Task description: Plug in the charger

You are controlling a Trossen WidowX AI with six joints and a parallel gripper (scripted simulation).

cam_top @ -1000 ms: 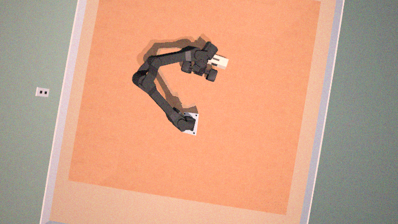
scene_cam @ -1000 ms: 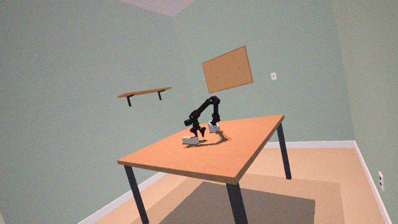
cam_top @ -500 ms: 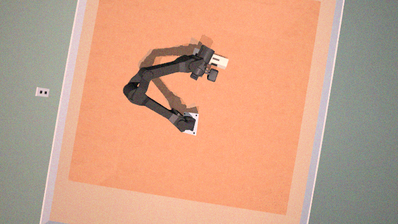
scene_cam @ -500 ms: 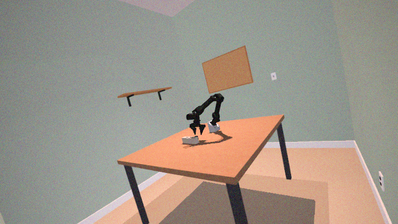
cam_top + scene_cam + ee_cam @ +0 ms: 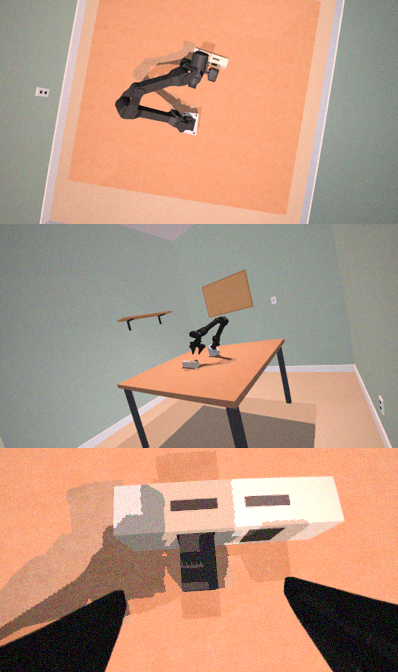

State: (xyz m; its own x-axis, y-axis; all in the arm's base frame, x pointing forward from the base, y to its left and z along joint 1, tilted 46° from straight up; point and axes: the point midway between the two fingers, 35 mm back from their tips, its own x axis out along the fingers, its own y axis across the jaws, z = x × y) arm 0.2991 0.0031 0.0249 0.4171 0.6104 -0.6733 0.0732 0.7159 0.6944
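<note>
The white power strip point(image 5: 223, 62) point(image 5: 189, 364) point(image 5: 315, 498) lies on the table, with dark slots on its top and outlets in its near side. The black charger point(image 5: 198, 573) point(image 5: 196, 360) is against the left outlet's face in the wrist view, body pointing toward the gripper. No gap shows between them; the prongs and left outlet opening are hidden. The right outlet point(image 5: 262, 535) is uncovered. My gripper point(image 5: 196, 354) point(image 5: 205, 591) is open and empty, raised above the charger, its fingers apart on either side in the wrist view. The arm hides the charger from overhead.
The arm's white base plate point(image 5: 196, 126) point(image 5: 213, 351) stands on the orange-brown table point(image 5: 236, 155) point(image 5: 178, 382). The arm casts shadows around the strip. A shelf point(image 5: 144, 316) and a cork board point(image 5: 228, 293) are on the walls.
</note>
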